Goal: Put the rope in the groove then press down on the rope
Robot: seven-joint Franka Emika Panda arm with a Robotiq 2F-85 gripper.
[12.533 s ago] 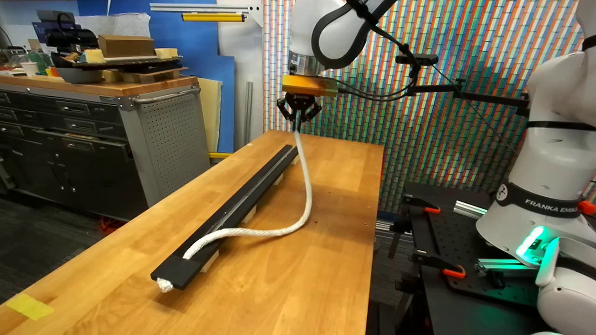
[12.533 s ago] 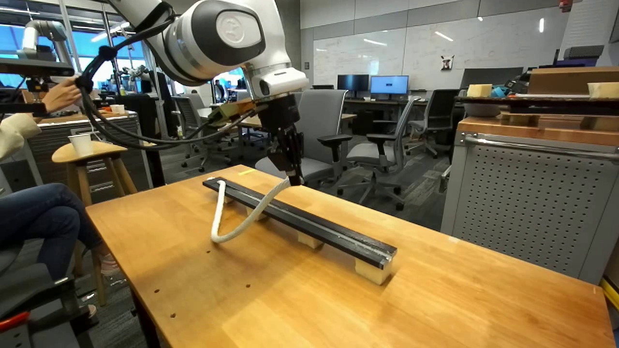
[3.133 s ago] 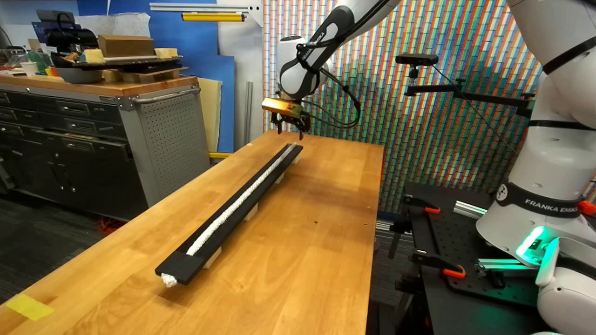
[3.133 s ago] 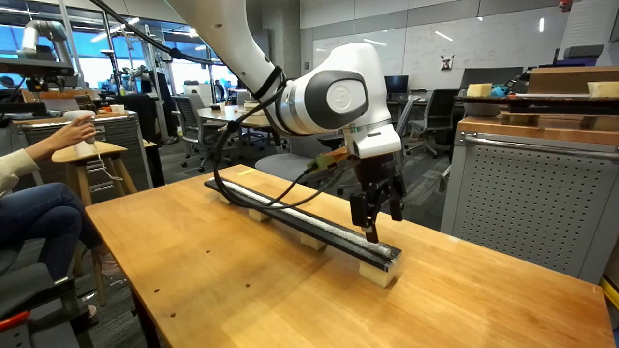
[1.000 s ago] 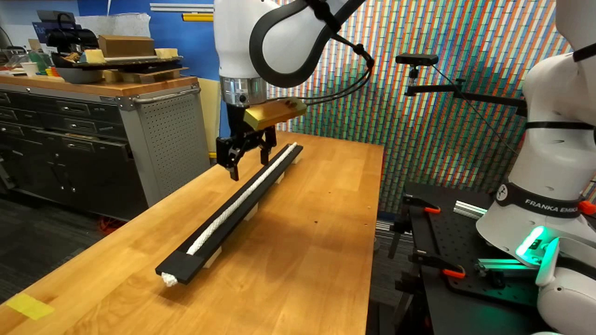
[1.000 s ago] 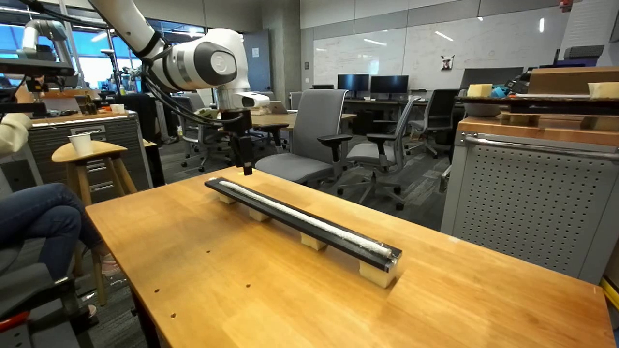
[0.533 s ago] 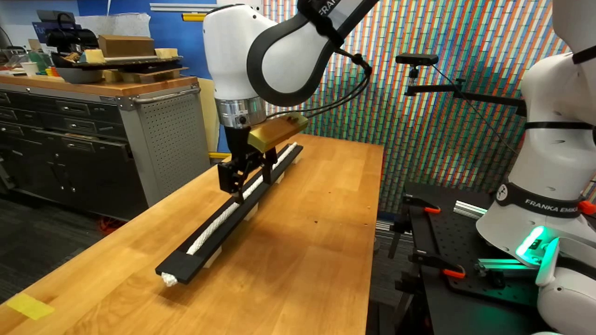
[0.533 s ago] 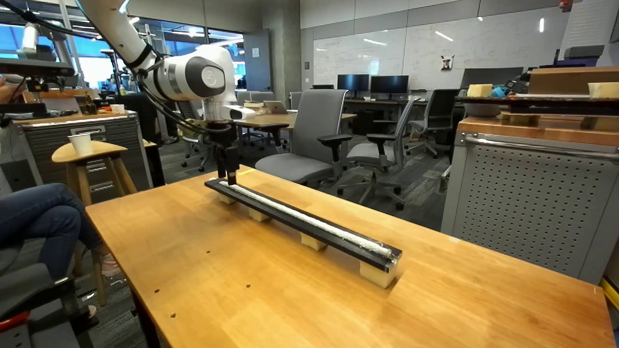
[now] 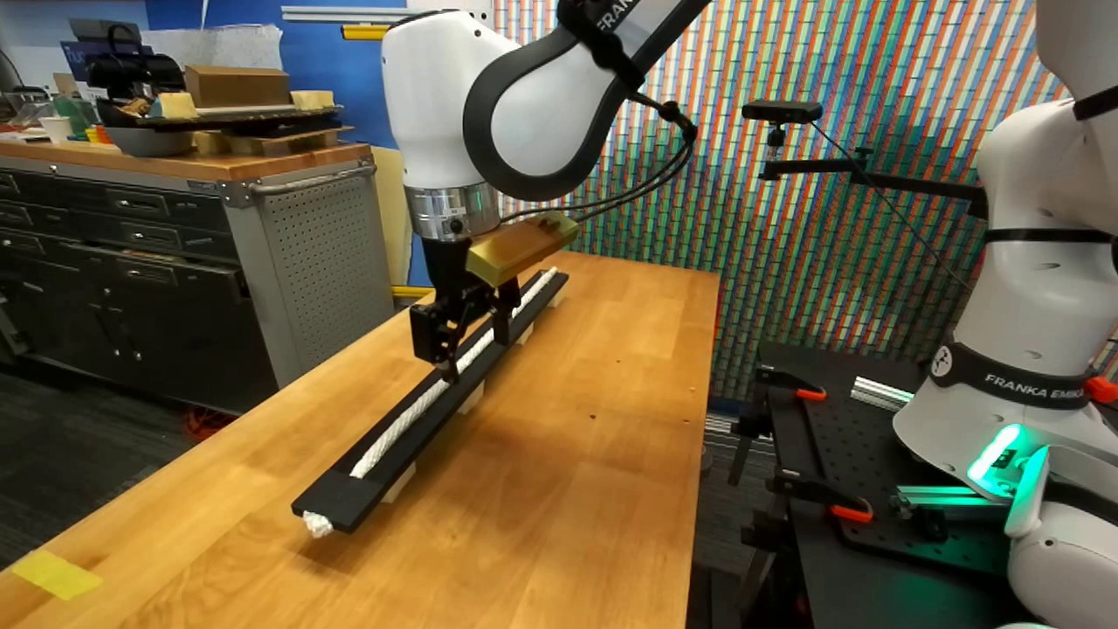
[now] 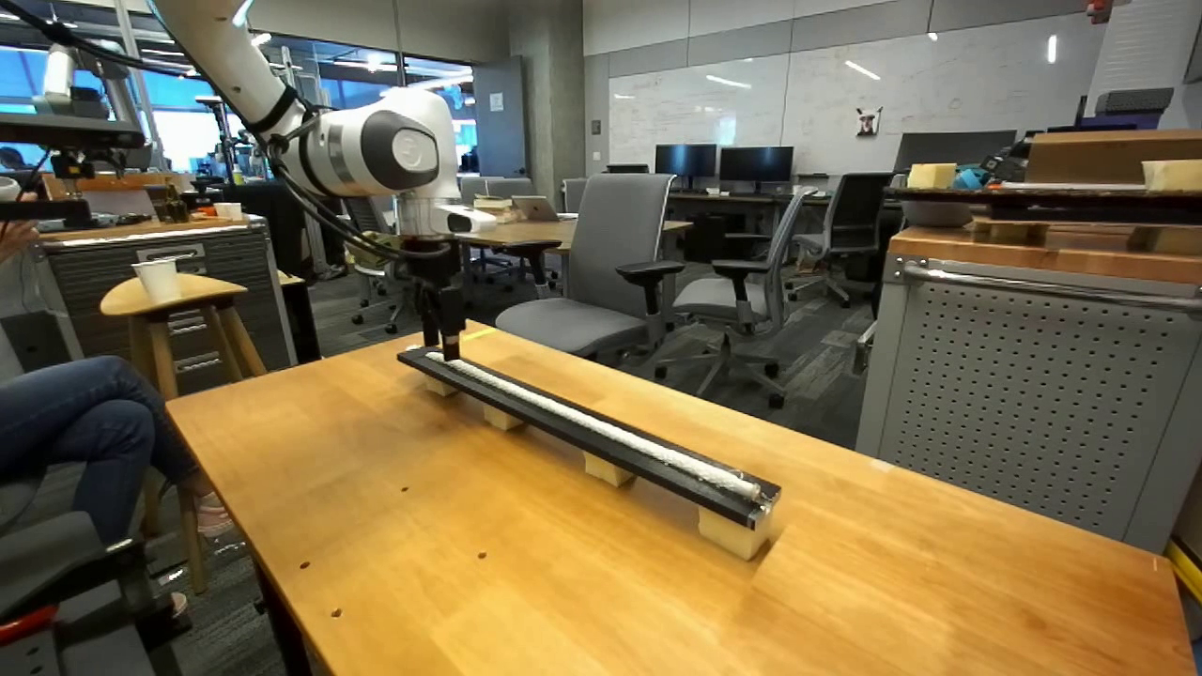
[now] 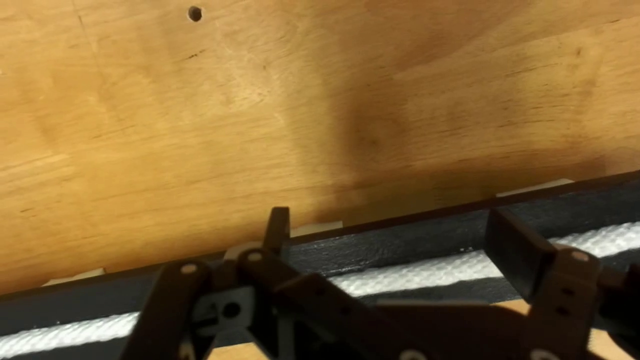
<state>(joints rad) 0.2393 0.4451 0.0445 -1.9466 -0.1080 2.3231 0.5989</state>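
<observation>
Evidently, the rope (image 10: 601, 427) lies in the groove (image 11: 370, 265); pressing, we judge, remains unfinished under the wide-spread tool (image 9: 476, 360).

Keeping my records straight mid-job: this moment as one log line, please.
hand: open, low over rope; rope: lying along groove; pressing: likely, contact not clear

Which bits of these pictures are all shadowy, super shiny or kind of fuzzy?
Wrist view: a soft shadow on the table, and the gripper, very close up, looks dark and a bit fuzzy; in an exterior view: white glare streaks on the whiteboard; in an exterior view: a greenish light that glows almost white.
</observation>
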